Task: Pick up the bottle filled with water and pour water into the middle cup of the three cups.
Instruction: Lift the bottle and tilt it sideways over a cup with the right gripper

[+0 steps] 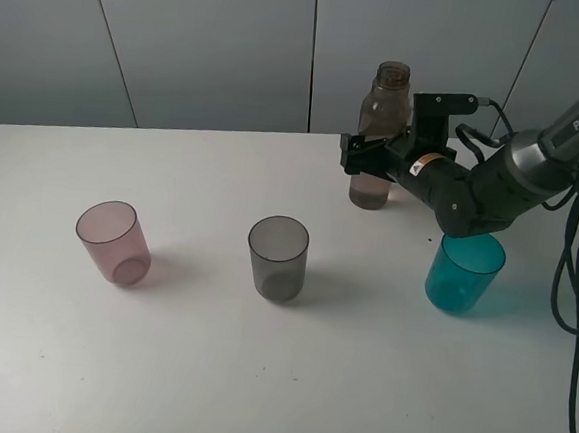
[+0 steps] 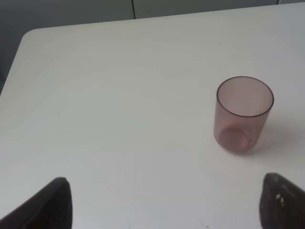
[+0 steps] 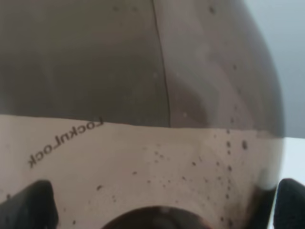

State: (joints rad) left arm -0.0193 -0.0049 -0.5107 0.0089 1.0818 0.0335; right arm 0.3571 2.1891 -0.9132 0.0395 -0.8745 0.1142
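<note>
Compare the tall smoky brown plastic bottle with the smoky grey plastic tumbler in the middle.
The bottle is much taller than the grey tumbler. It narrows to a threaded neck; the tumbler's mouth is wide. The bottle holds water, flanked by the right gripper; the tumbler looks empty and stands free. Both are translucent and upright.

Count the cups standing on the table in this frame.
3. In the exterior view, the pink cup stands at the left, the grey cup in the middle and the teal cup at the right, its rim partly behind the robot arm. None appears hidden.
</note>
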